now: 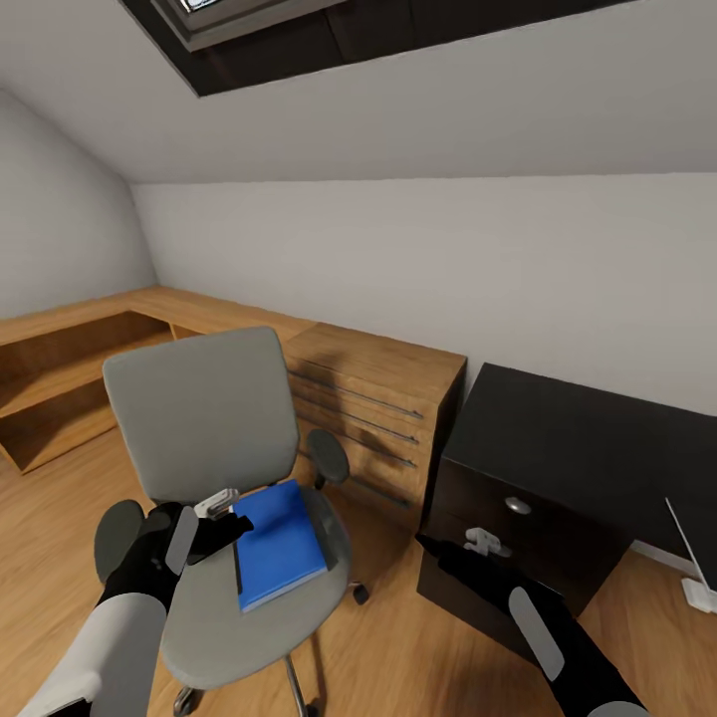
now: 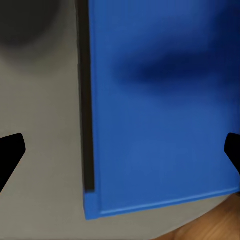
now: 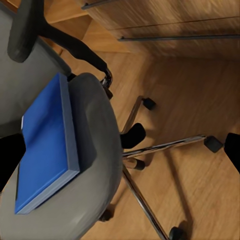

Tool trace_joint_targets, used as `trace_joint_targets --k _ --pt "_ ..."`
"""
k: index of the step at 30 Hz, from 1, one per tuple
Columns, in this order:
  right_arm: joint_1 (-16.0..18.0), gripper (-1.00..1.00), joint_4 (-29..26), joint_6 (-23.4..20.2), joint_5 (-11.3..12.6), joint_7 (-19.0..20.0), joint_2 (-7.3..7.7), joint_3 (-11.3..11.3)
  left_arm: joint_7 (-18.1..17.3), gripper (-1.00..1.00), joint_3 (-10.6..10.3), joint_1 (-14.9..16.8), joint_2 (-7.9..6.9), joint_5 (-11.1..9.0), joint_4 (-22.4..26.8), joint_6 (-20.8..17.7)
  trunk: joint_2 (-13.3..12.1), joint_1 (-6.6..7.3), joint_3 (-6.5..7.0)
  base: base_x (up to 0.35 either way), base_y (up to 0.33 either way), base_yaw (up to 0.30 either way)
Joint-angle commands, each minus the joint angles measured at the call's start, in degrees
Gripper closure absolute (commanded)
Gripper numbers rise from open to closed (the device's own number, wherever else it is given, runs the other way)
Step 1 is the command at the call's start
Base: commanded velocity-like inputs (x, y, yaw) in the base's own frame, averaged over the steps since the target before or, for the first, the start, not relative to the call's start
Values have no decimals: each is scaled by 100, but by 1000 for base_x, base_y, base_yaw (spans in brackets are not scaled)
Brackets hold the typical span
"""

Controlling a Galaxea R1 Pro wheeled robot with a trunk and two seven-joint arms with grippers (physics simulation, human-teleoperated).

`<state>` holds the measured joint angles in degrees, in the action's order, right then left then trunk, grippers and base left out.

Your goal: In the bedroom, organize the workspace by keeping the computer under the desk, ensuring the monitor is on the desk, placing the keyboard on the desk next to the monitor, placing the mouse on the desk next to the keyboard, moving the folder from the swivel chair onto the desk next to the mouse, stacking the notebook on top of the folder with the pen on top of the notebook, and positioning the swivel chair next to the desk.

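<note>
The step in hand is judged to be the removal of the folder [image 1: 279, 543] from the swivel chair [image 1: 194, 408], ahead of its transfer to the desk [image 1: 588, 448].

At the left of the head view, the left gripper [image 1: 224, 520] is seen poised over the seat, at about 9 o'clock from the folder, close to its near-left corner. In the left wrist view the fingertips [image 2: 11, 150] are seen spread wide, one over the grey seat cushion and the other over the blue cover, so that the folder's spine edge lies between them. Nothing is held; no contact with the folder can be confirmed.

The folder lies flat on the seat, toward the backrest. The chair stands on the wood floor [image 1: 388, 637], with a light-wood dresser [image 1: 378, 398] at about 1 o'clock behind it.

To the right, the right gripper [image 1: 468, 548] is held in front of the dark drawer unit [image 1: 518, 538] of the desk, well apart from the folder, at about 3 o'clock from it. Both fingertips are shown spread wide in its wrist view; it is open. It appears empty.

The next move is judged to call for the left gripper to be lowered and closed on the folder's edge, which lies flat against the cushion; a slip is possible.
</note>
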<state>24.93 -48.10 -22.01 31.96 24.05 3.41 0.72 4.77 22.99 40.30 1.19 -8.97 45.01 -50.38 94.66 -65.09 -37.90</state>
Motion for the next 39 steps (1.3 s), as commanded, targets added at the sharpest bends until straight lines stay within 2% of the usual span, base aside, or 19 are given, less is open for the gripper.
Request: trace_joint_targets --k 1,15,32,39 --pt "3 -100 -5 -37 56 -6 7 7 50 -100 17 4 9 -61 8 -25 44 -22 -23 0 0 0" --pt "3 -100 -6 -37 56 -9 2 7 57 -100 12 4 13 -61 8 -25 606 -330 -273 0 0 0" --pt "3 -100 -5 -31 56 -11 2 7 51 -100 12 4 13 -59 8 -20 606 -330 -273 0 0 0" --pt "3 -100 -4 -31 50 0 9 7 58 -100 20 4 8 -53 8 -9 887 -483 -398 0 0 0"
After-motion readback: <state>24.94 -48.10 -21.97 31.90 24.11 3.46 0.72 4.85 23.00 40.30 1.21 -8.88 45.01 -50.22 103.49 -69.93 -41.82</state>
